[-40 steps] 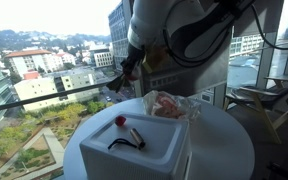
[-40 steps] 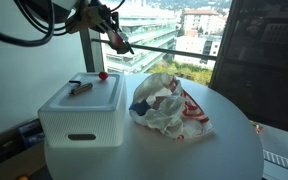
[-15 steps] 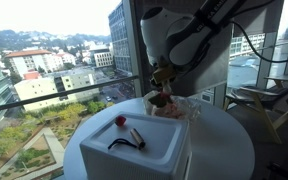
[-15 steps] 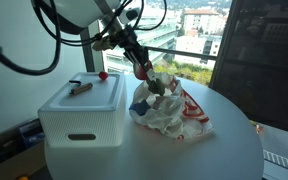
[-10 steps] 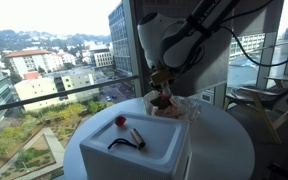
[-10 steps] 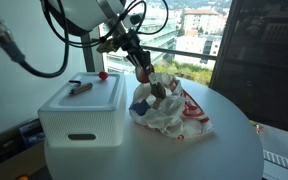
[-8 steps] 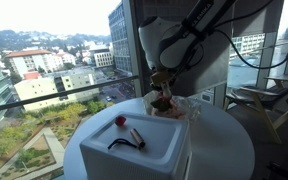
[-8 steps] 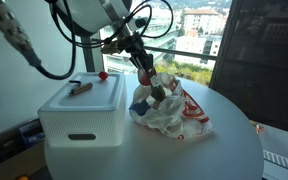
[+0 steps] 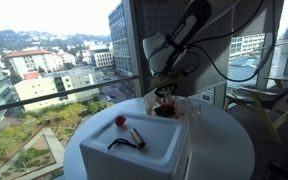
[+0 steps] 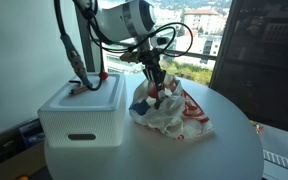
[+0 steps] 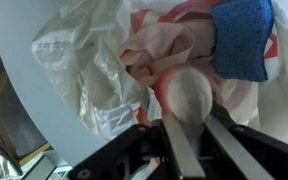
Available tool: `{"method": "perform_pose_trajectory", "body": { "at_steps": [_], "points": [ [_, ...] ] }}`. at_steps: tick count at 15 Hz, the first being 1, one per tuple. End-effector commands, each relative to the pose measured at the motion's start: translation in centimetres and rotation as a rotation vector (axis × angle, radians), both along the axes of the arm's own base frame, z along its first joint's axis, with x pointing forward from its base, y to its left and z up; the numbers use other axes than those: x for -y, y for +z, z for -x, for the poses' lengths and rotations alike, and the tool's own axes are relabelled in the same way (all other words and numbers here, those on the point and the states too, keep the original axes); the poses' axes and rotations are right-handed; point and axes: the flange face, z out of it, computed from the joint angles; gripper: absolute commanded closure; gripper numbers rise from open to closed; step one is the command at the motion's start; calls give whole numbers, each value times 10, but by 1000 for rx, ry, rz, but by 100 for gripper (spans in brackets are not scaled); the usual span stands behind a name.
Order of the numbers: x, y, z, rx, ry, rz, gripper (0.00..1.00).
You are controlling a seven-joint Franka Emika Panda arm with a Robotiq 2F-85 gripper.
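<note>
At left on the round white desk (image 10: 199, 155) stands a white rectangular plastic box (image 10: 79, 118). A small red ball (image 9: 120, 121) lies on its lid. Just right of the box, the pincer (image 10: 156, 92) points down into a crumpled white-and-red plastic bag (image 10: 181, 117). It is clamped narrow on a round pale red-rimmed object (image 11: 189, 93), just beside a blue cloth pad (image 11: 244, 38).

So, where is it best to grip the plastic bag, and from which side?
Probably the raised, bunched folds at the top of the plastic bag, coming from above. It lies crumpled and slack on the table, so its low edges offer little to pinch.
</note>
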Motion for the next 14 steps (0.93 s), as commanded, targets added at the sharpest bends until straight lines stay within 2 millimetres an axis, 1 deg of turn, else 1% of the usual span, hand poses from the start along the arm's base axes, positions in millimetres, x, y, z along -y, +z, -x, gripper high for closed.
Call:
{"method": "perform_pose_trajectory", "body": {
  "at_steps": [1, 3, 4, 5, 6, 8, 9, 12, 13, 14],
  "points": [
    [16, -16, -22, -38, -22, -35, 83],
    [21, -23, -27, -35, -13, -49, 80],
    [21, -24, -27, -39, -17, -60, 56],
    [19, -24, -26, -49, -12, -64, 56],
    [14, -22, -23, -55, -7, -57, 48],
    [2, -14, -16, -51, 3, -4, 34],
    [-5, -10, -13, -39, 16, 23, 25],
    [-33, 9, -6, 32, 72, 146, 3],
    [-44, 17, -4, 62, 85, 184, 0],
    [-55, 25, -2, 98, 105, 220, 0]
  ]
}}
